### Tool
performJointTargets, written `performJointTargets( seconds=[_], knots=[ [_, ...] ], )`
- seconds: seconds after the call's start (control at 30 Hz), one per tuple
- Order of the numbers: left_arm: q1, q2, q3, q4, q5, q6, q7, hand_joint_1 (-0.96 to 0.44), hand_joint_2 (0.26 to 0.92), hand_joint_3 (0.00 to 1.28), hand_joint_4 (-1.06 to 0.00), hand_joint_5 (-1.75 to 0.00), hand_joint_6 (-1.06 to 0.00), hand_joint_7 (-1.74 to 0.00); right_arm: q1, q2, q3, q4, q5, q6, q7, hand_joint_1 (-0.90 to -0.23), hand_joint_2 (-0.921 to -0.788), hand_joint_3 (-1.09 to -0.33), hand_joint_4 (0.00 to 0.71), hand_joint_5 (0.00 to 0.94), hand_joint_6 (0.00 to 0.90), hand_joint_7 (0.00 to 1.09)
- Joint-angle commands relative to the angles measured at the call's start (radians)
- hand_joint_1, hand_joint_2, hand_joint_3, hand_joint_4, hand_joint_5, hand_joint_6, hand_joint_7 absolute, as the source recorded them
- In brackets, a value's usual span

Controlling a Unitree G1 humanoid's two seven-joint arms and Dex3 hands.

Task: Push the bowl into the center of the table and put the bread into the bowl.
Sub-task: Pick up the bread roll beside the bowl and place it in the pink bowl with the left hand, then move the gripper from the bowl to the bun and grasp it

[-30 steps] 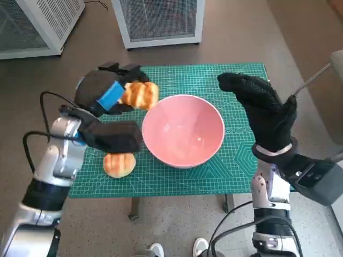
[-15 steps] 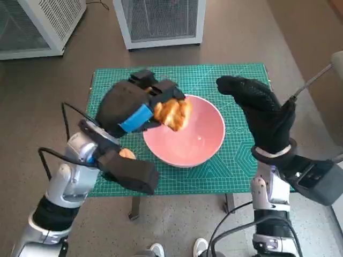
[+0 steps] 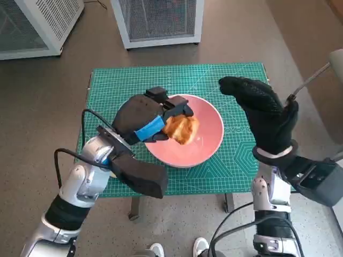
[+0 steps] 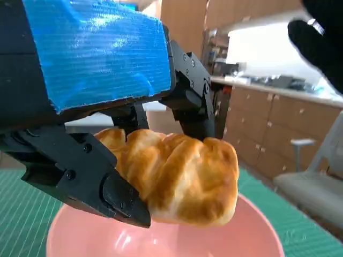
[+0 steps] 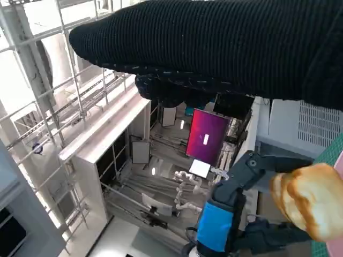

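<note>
The pink bowl point(image 3: 210, 122) stands near the middle of the green mat point(image 3: 128, 80). My left hand point(image 3: 143, 115) grips a golden bread roll point(image 3: 181, 129) and holds it just above the bowl's inside. In the left wrist view the black fingers point(image 4: 80, 171) clamp the bread roll point(image 4: 182, 179) over the bowl point(image 4: 252, 235). My right hand point(image 3: 261, 110) hangs raised to the right of the bowl, fingers spread, holding nothing. The right wrist view shows the right hand point(image 5: 225, 48), the bread roll point(image 5: 305, 201) and my left hand point(image 5: 214, 225). My left forearm covers the mat's front left.
Two white mesh-fronted cabinets point(image 3: 158, 21) point(image 3: 32, 24) stand on the floor beyond the table. A person's shoes point(image 3: 155, 249) show at the table's near edge. A pale chair edge point(image 3: 337, 59) sits at far right.
My left hand has carried the bread from the bowl's left side rightward to above the bowl. Its forearm now hides the second roll on the mat. The right hand has barely moved.
</note>
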Motion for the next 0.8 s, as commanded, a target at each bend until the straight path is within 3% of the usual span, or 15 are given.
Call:
performJointTargets(
  seconds=[0.03,0.13,0.37,0.8],
  knots=[
    [0.026,0.011,-0.023,-0.019,0.06,0.023,-0.025,-0.4,0.915,0.03,-0.48,-0.13,-0.43,-0.28,0.031,-0.005,0.0,-0.007,-0.001,0.017,0.006,-0.483,-0.921,-0.455,0.36,0.005,-0.001,0.61],
    [0.033,0.021,-0.022,-0.031,0.079,0.018,-0.032,-0.5,0.919,0.02,-0.41,-0.03,-0.39,-0.16,0.033,-0.004,0.002,-0.012,-0.004,0.018,0.002,-0.488,-0.921,-0.454,0.36,0.005,-0.001,0.61],
    [0.055,0.035,-0.002,-0.074,0.082,0.016,-0.049,-0.55,0.921,0.02,-0.33,0.0,-0.35,-0.1,0.032,-0.002,0.002,-0.012,-0.008,0.023,-0.003,-0.487,-0.921,-0.454,0.36,0.004,-0.001,0.61],
    [0.162,0.094,0.117,-0.292,0.029,0.07,-0.162,-0.56,0.919,0.01,-0.3,0.0,-0.3,-0.06,0.04,0.006,0.013,-0.034,-0.017,0.031,-0.021,-0.474,-0.921,-0.461,0.36,0.003,-0.001,0.62]
  ],
)
